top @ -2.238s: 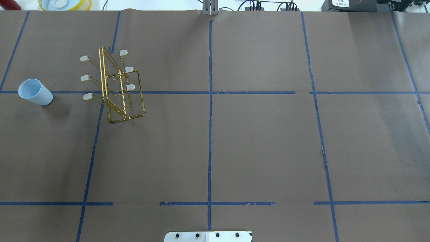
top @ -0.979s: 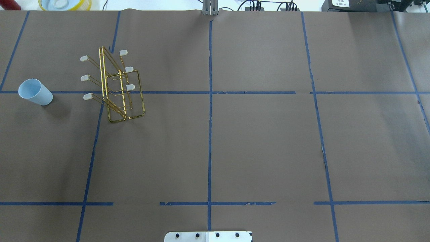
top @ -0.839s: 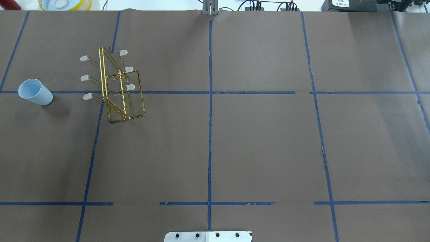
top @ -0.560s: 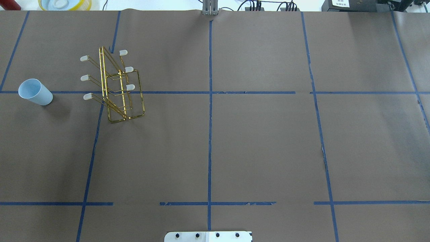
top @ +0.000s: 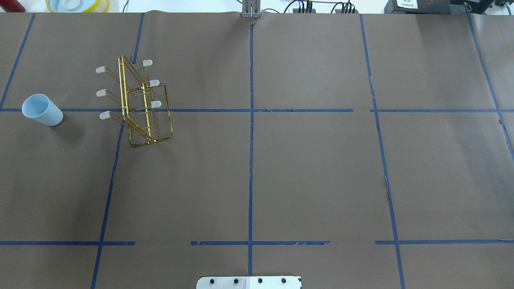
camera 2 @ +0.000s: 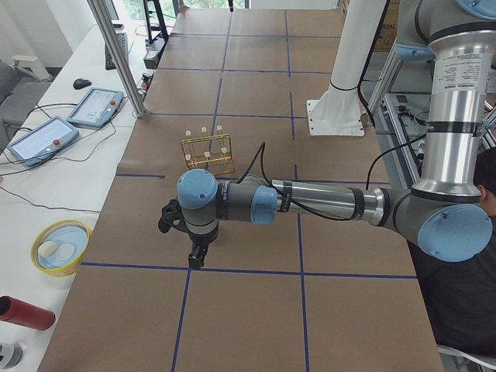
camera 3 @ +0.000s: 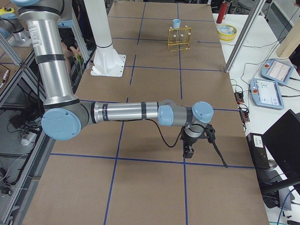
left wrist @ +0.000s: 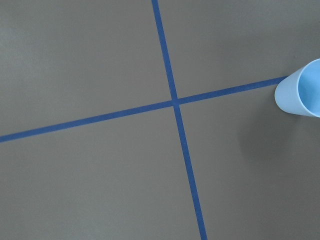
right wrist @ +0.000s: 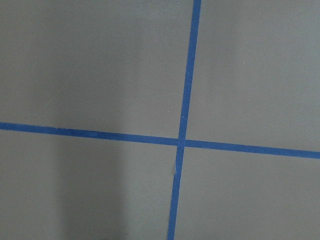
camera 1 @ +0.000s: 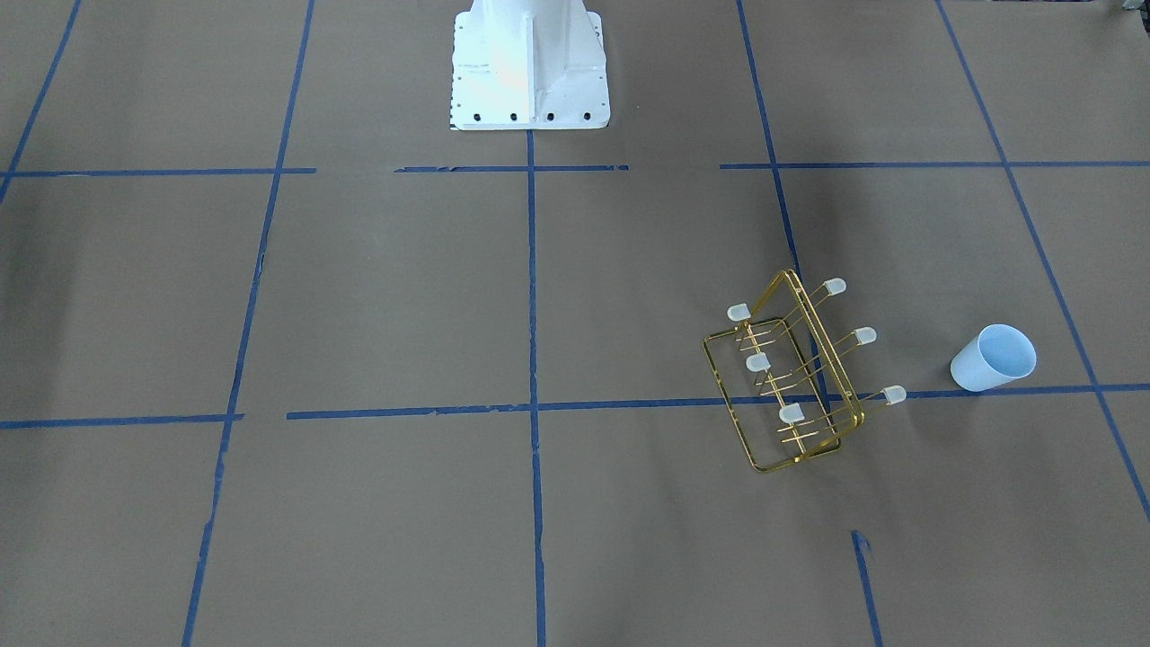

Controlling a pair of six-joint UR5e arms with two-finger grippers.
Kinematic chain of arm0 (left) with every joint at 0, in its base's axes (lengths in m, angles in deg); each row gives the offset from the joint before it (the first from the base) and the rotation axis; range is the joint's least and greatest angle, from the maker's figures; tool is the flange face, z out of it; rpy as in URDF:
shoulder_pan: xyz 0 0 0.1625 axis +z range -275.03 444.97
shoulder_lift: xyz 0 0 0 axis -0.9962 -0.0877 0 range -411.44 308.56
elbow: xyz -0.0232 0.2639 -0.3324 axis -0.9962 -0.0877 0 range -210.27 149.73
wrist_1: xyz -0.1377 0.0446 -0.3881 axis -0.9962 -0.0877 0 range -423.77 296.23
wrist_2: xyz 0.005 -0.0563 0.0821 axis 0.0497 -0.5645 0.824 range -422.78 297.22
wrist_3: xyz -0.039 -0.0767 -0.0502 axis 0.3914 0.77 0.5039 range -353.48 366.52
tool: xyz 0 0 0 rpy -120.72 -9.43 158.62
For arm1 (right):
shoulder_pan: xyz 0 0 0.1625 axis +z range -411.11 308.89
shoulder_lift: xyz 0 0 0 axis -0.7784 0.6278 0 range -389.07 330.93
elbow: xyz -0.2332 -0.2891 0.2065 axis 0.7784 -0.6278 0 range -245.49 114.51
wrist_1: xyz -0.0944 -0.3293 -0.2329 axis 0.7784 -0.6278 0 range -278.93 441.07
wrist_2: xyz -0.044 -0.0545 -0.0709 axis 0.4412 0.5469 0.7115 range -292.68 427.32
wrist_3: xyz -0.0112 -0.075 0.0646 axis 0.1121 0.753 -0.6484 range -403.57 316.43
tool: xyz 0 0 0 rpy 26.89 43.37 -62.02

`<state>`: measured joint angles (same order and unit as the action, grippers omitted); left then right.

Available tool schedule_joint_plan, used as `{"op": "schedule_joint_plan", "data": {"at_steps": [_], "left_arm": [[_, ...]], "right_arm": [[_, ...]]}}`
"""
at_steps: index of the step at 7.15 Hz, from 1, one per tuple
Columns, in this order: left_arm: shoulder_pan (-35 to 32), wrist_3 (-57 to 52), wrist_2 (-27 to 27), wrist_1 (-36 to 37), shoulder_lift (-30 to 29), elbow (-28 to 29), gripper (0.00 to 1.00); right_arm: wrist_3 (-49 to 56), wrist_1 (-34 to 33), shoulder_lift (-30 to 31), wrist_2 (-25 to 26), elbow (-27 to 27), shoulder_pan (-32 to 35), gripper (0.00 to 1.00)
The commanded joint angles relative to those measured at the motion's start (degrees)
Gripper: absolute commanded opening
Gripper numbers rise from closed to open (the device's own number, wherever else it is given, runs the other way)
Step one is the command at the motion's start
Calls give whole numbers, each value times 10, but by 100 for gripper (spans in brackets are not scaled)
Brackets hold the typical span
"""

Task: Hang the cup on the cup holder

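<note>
**Cup stands beside the rack, both arms out over the table**

The rack [top: 136, 106] stands on the brown paper-covered table [top: 321, 180], on the robot's left half. It is a gold wire frame with six thin prongs, each ending in a whitish cap. Three prongs point toward the cup and three point the other way.

The cup [top: 41, 110] stands upright with its mouth up, on the rack's left as the robot sees it. It is near the rack but not touching it, with a strip of brown paper between them. Its base sits on the blue tape line [top: 305, 110] that also runs under the rack. It is not yet on any prong.

The left gripper [camera 2: 197, 256] hangs above the table on the cup's side of the rack, its fingers pointing down. Its wrist camera catches the cup [left wrist: 302, 95] at the right edge of its view. Only the side view shows this gripper, so I cannot tell how far open it is, but it holds nothing.

The right gripper [camera 3: 189, 151] hangs well away from the rack, toward the opposite end of the table, also pointing down. How wide it stands cannot be told either.
</note>
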<state>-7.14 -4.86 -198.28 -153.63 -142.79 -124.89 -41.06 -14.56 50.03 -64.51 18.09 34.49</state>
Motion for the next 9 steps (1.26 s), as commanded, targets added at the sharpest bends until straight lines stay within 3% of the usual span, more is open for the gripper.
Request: {"op": "schedule_joint_plan", "data": {"at_steps": [1, 3, 6, 9], "left_arm": [[0, 80, -1, -7, -15, -6, 100], [7, 203, 0, -108, -16, 1, 100], [93, 331, 17, -182, -22, -32, 100], [181, 481, 202, -326, -16, -81, 100]], "right_arm": [[-1, 0, 0, 0, 0, 0, 100], [0, 0, 0, 0, 0, 0, 100], [0, 0, 0, 0, 0, 0, 100], [0, 0, 0, 0, 0, 0, 100]]}}
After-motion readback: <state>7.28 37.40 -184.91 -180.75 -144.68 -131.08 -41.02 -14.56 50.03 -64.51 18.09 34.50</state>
